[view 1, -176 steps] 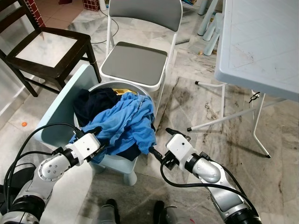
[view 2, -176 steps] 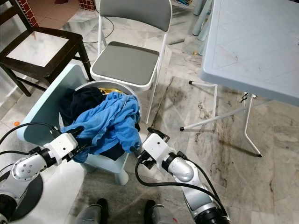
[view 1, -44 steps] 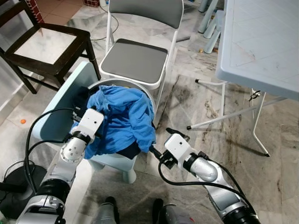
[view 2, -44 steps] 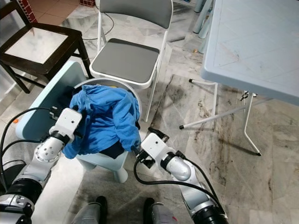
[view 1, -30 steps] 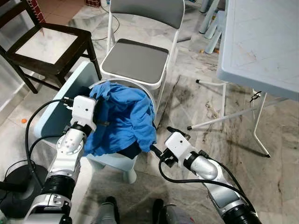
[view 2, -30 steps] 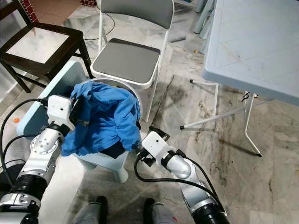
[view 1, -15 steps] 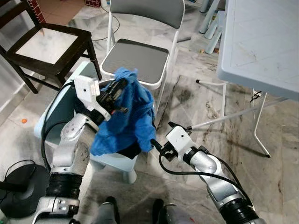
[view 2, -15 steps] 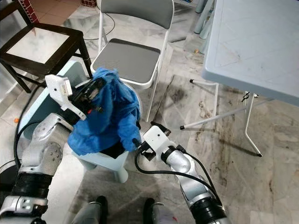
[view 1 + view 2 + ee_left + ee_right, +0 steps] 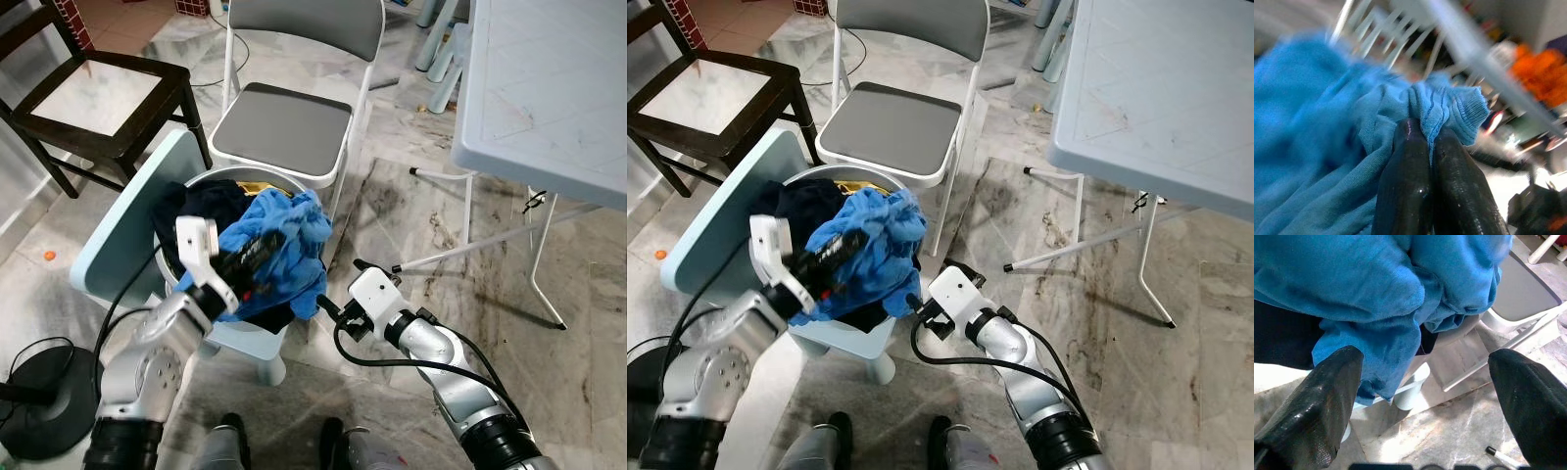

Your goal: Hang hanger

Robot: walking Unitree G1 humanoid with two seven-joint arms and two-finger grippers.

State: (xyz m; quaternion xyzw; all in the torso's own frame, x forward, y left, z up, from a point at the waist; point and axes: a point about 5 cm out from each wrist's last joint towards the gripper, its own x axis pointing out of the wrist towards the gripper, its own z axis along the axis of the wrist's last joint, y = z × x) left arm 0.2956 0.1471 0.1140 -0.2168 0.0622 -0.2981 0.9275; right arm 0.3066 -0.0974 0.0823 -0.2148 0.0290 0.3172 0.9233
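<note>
Over the basket (image 9: 201, 183), your left gripper (image 9: 277, 238) is pinched tight on a fold of the blue shirt (image 9: 284, 257), holding it bunched above the dark clothes. At four o'clock from the basket your right gripper (image 9: 1425, 396) waits spread wide and empty beneath the shirt's hem. No hanger can be made out, so hanging looks barely begun.

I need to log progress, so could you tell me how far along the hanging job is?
Early. Nothing hung looks done, and no hanger can be made out. In hand: the left gripper is shut on the blue garment above the laundry basket. The right gripper waits open beside it. Left: freeing and hanging it.
</note>
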